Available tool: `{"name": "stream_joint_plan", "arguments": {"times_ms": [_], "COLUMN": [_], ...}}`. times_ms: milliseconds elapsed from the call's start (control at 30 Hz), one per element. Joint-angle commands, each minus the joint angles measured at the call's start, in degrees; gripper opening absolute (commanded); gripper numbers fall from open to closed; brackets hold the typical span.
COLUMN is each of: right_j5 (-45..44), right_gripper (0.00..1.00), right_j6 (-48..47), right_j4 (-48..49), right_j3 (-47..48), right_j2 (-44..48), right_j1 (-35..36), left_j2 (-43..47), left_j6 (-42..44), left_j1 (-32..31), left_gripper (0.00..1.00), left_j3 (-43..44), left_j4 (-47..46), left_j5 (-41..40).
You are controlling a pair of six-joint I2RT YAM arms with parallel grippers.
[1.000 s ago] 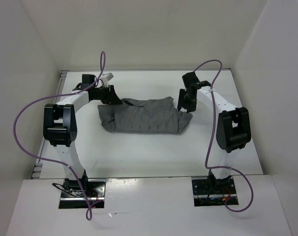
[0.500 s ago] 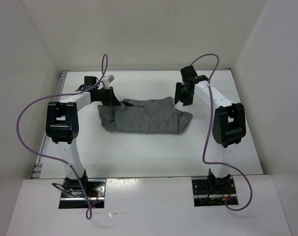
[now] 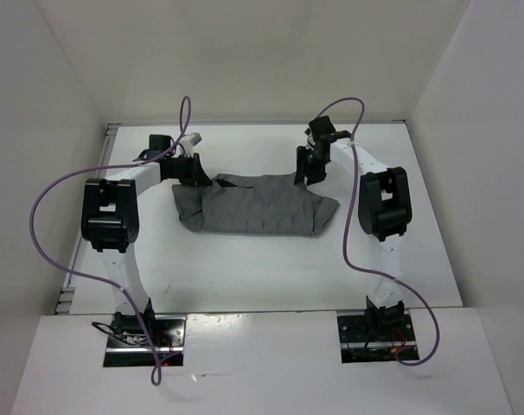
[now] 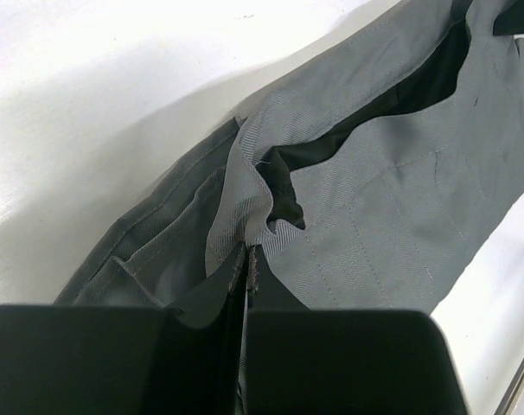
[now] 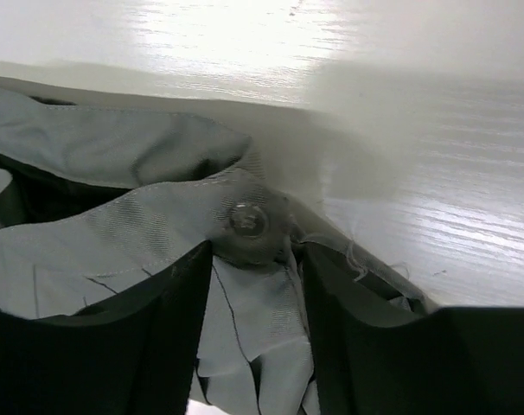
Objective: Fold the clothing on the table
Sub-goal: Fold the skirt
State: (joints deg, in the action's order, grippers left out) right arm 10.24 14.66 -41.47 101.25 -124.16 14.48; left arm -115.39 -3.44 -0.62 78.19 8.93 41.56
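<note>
Evidently the clothing is light and limp; take its upper-edge corners. The left gripper pinches the hem, while the right gripper straddles the other corner, apparently unclosed.

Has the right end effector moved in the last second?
Yes. The right end effector shifted left, from beside the right end of the clothing to over its far right corner.

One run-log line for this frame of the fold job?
left pincer: shut on mid-grey creased fabric garment, far-left corner | right pincer: open, astride far-right edge at round button | garment: lying on white table
</note>
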Motion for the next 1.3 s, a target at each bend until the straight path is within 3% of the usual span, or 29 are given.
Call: {"name": "stream_joint_plan", "arguments": {"times_ms": [0,33,67,100,167,300,467,600,800,867,900,933,1033,1167,1267], "right_j5": [3.1,4.2,6.0,6.0,4.6,-2.0,-6.6,-5.3,-0.1,0.4,0.4,0.4,-3.7,-22.7,-29.3], "right_gripper": [0.51,0.44,0.22,0.11,0.0,0.0,0.0,0.0,0.0,0.05,0.15,0.43,0.49,0.52,0.52], "right_j6": [-1.8,-1.8,-1.8,-1.8,-1.8,-0.2,7.3,8.5,7.9,7.2,6.7,6.7,8.0,11.9,13.1], "right_j4": [4.3,5.0,5.8,7.2,8.5,8.5,9.0,10.4,11.9,9.7,9.1,8.4,7.8,5.3,2.2], "right_j3": [0.9,0.9,0.1,-0.6,-1.7,-3.8,-8.9,-11.0,-10.7,-8.9,-8.4,-7.4,-7.4,-6.8,-6.1], "right_j2": [0.1,0.1,0.7,1.3,4.9,11.9,14.8,15.3,14.7,13.3,12.3,12.3,13.0,15.9,17.3], "right_j1": [-0.9,-0.9,-0.9,-0.9,-0.9,-2.3,-11.0,-12.7,-10.2,-10.2,-10.2,-10.2,-9.6,-7.0,-5.9], "left_j2": [2.4,2.4,2.4,2.4,2.9,2.9,5.3,3.2,1.7,1.7,1.7,1.7,1.1,0.5,-3.2], "left_j6": [-0.1,-0.1,-0.8,-0.8,-3.0,-10.5,-23.1,-23.8,-25.5,-24.3,-22.8,-21.7,-14.7,-9.0,-5.4], "left_j1": [-0.3,-0.3,-0.3,-0.3,-0.3,2.8,8.3,9.6,9.6,9.6,9.1,8.2,4.2,-1.4,-5.6], "left_gripper": [0.0,0.0,0.0,0.0,0.0,0.0,0.0,0.0,0.0,0.07,0.13,0.32,0.47,0.48,0.48], "left_j3": [-0.9,-0.9,-0.9,-0.9,-0.4,1.1,-3.4,-3.8,-3.3,-3.3,-2.3,-1.4,4.5,10.2,16.2], "left_j4": [-1.6,-1.6,-1.6,-1.6,-1.6,-1.1,-5.0,-5.2,-8.2,-9.8,-9.8,-9.8,-4.5,-3.0,-1.6], "left_j5": [0.6,1.1,1.2,1.8,3.7,7.0,3.1,3.1,9.8,12.7,13.8,15.6,17.7,13.6,8.8]}}
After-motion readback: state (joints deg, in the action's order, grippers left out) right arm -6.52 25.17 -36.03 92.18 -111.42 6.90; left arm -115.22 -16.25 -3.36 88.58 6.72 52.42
